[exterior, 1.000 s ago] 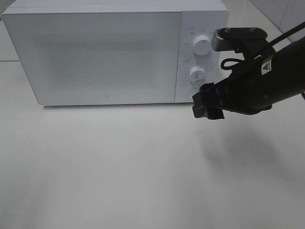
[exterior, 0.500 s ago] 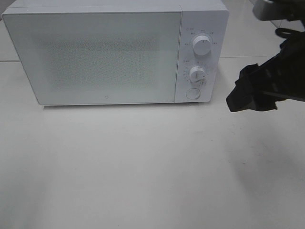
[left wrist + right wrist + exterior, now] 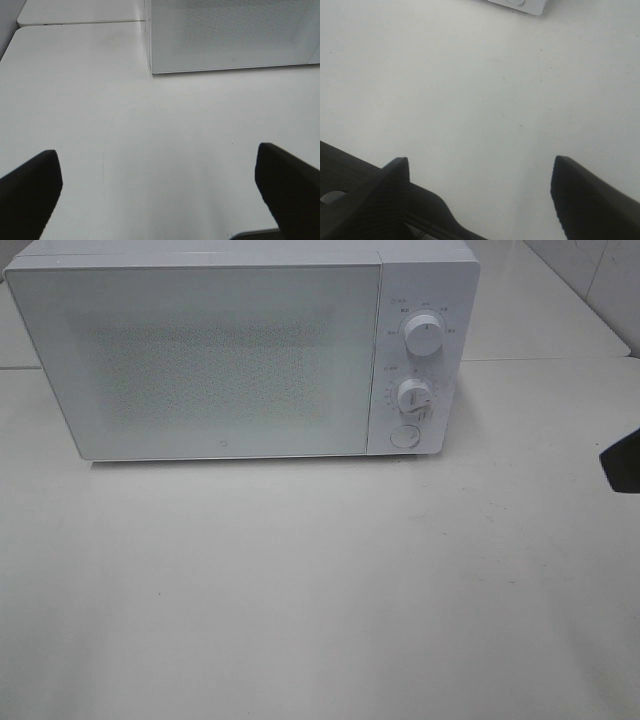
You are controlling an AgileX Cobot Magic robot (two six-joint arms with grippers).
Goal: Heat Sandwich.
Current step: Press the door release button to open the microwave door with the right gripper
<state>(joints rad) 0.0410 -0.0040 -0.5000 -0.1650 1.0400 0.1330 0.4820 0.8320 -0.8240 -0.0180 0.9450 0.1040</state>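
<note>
1. A plain white table fills the scene. The stretch in front of the microwave is bare, with broad open room on it for either arm to move.
2. In front of the microwave and nearest its left corner, the left gripper hangs over the table with its jaws wide apart and nothing between them.
3. In front of the microwave's right corner, the right gripper is likewise spread and empty. From the high camera only a dark tip shows, well to the right of the microwave at the picture's edge.
4. The sandwich appears in no view. It is not on the table in front of the microwave and not in either gripper. The door is closed and its frosted, speckled panel hides the inside, so whether the sandwich lies in there cannot be told.
5. On the panel right of the door sit the upper knob, the lower knob and a round button. Their settings are too small to read.
6. My judgement: with the door shut and both arms clear, the task is either in its heating stage or near its end. The remaining steps cannot be fixed from here.
7. Beside the microwave on both sides, a seam crosses the tabletop. Behind the microwave to the right stands a tiled wall, which limits reach there.
</note>
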